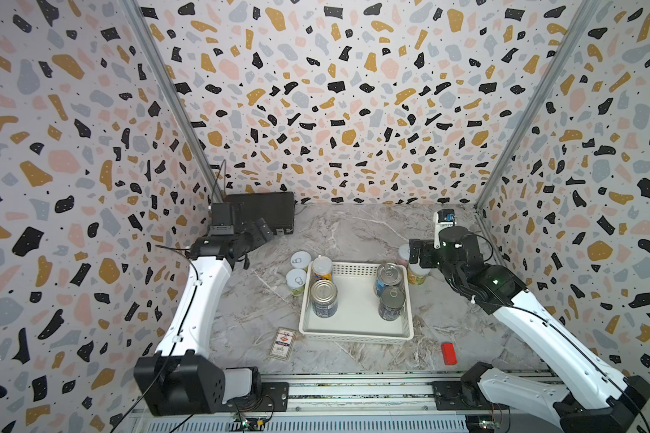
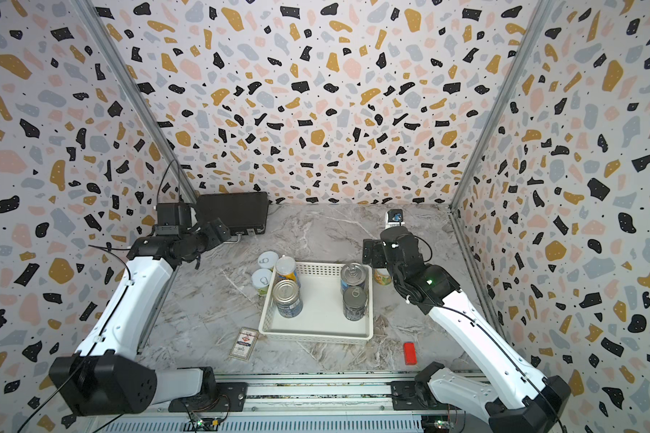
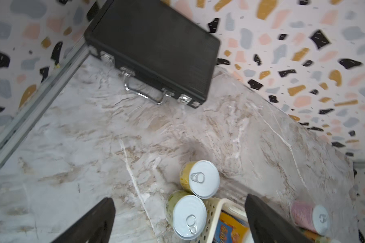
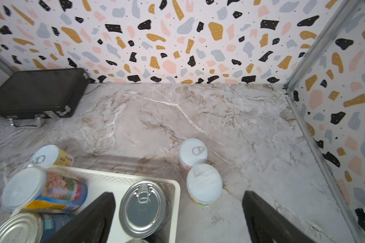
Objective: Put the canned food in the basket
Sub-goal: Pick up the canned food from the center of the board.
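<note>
Four cans (image 1: 324,298) stand upright in the basket (image 1: 356,334). Four more are out on the table (image 1: 353,232), two off each far corner. The right gripper (image 4: 178,194) hangs above the basket's far right corner, jaws spread wide with nothing between them. Just ahead of its tips, outside the wall, the yellow-green can (image 4: 204,185) stands with its axis vertical. It sits off-centre, toward the finger that is clear of the basket. The other finger overlies the basket and a blue tin (image 4: 143,207) inside it. The pink can (image 4: 193,153) stands right behind the yellow-green one, toward the back wall; whether they touch I cannot tell. The left gripper (image 3: 179,198), equally wide and empty, is back near the briefcase (image 3: 156,48). A yellow can (image 3: 200,178) and a green can (image 3: 188,214) lie ahead of it, beside the basket's far left corner. In both top views the right gripper is over its pair while the left is apart from its own, so the right arm looks nearer. Its likely move is a short shift away from the basket to centre on the yellow-green can, then straight down. That calls for keeping the inner finger outside the wall and not bumping the pink can.
</note>
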`<action>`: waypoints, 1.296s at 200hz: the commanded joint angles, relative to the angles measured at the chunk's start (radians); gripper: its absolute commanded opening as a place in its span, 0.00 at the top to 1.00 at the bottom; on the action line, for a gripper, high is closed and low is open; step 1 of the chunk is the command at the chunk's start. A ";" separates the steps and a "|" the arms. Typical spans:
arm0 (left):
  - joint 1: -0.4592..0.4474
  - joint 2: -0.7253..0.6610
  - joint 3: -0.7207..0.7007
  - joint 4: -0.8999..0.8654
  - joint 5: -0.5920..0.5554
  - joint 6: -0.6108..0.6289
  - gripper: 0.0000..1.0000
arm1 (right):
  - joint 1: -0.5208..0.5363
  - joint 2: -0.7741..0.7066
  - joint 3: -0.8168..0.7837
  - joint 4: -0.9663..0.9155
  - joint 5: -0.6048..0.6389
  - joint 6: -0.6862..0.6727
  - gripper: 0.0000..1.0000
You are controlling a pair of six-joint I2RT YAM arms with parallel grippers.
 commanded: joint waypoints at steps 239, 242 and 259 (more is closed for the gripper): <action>0.022 0.171 0.092 -0.136 0.257 0.063 0.00 | -0.300 0.548 0.098 -0.128 -0.358 0.029 0.00; 0.022 0.171 0.091 -0.135 0.257 0.063 0.00 | -0.300 0.549 0.098 -0.128 -0.358 0.029 0.00; 0.021 0.173 0.092 -0.136 0.256 0.063 0.00 | -0.300 0.557 0.101 -0.131 -0.353 0.027 0.04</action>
